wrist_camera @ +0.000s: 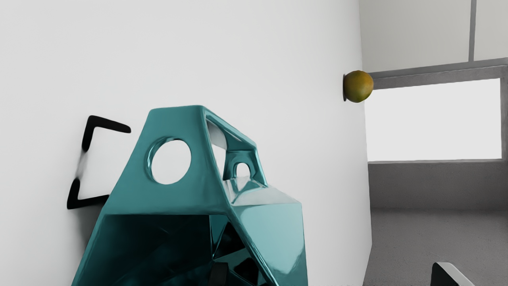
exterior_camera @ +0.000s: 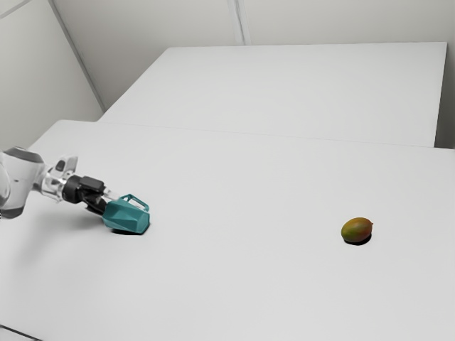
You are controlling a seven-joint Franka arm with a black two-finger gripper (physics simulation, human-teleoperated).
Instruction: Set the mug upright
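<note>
Nearest item: the tool point(wrist_camera: 332, 274) stands wide open, with hold of nothing. One finger point(wrist_camera: 219, 274) shows in the mug's mouth; the other finger point(wrist_camera: 446, 274) stands outside, farther from the surface point(exterior_camera: 242, 277), with a gap between it and the mug's wall. Whether the inner one touches the mug cannot be told.

Next outward: the mug point(exterior_camera: 126, 216) lies on its side just ahead of the tool, mouth toward it, base away, handle point(wrist_camera: 170, 198) off to one side. It is not upright.

Principal risk, in this inspector's judgement: closure on a single slanted, glossy wall. The facets offer the pads poor flat bearing, so the mug may pivot or slip out as it is turned. Should the inner finger meet the wall first, closing could drag or roll the mug before the outer one bears. Further advance could drive the inner finger against the inside and push the mug away. With the handle to the side, a raised mug may swing off-line under uneven weight, and an early release would let it topple.

Farthest: the mango point(exterior_camera: 357, 230) rests well beyond the mug; interference is judged unlikely.
</note>
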